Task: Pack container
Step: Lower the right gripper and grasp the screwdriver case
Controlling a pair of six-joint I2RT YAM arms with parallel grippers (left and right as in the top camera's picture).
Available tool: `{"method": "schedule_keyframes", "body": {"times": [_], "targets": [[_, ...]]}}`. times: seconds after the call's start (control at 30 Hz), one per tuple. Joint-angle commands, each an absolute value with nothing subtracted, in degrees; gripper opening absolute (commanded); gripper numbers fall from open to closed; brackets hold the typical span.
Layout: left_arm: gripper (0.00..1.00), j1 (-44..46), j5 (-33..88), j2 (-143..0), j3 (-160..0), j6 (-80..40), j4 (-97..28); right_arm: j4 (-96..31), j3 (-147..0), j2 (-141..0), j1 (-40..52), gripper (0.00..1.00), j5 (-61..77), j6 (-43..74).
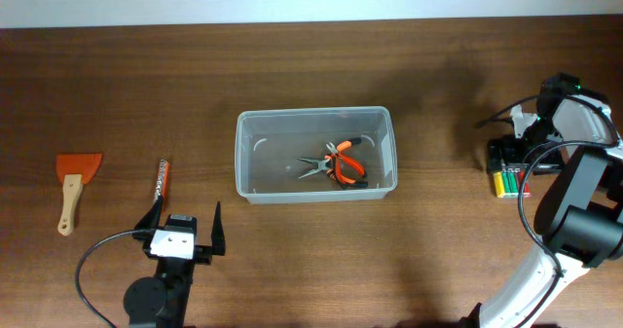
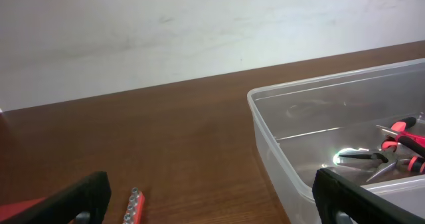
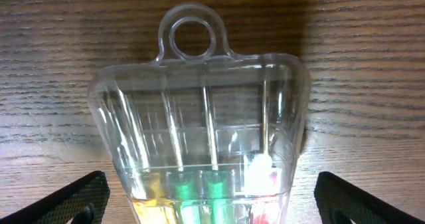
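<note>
Centrally, clear rounded-corner plastic container (image 1: 316, 112) holds orange-handled pliers (image 1: 341, 164); woodgrain table (image 1: 438, 75).

The left hand (image 1: 187, 213) has black fingers (image 1: 217, 226) on a white block (image 1: 176, 237); the black-and-white right arm (image 1: 574, 187) trails black cables (image 1: 496, 115).

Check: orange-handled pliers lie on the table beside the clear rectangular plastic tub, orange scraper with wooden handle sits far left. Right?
One thing is off. The orange-handled pliers lie inside the clear rectangular plastic tub, not on the table beside it. The overhead view shows this, and the left wrist view agrees. The orange scraper with wooden handle does sit far left.
</note>
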State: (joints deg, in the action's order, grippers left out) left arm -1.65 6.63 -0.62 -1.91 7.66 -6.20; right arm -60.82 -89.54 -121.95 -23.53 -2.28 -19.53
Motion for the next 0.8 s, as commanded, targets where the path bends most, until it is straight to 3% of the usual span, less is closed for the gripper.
{"method": "schedule_keyframes", "body": {"times": [0.0,0.77], "targets": [[0.99,-1.93,7.03,-0.34,-1.50,7.33,-6.04,-60.86,-89.23,-122.65,-23.24,0.99,-1.72,-19.44],[0.99,-1.93,7.03,-0.34,-1.50,7.33,-6.04,-60.58,-89.23,-124.14,-23.27,0.99,-1.72,-19.44]]}}
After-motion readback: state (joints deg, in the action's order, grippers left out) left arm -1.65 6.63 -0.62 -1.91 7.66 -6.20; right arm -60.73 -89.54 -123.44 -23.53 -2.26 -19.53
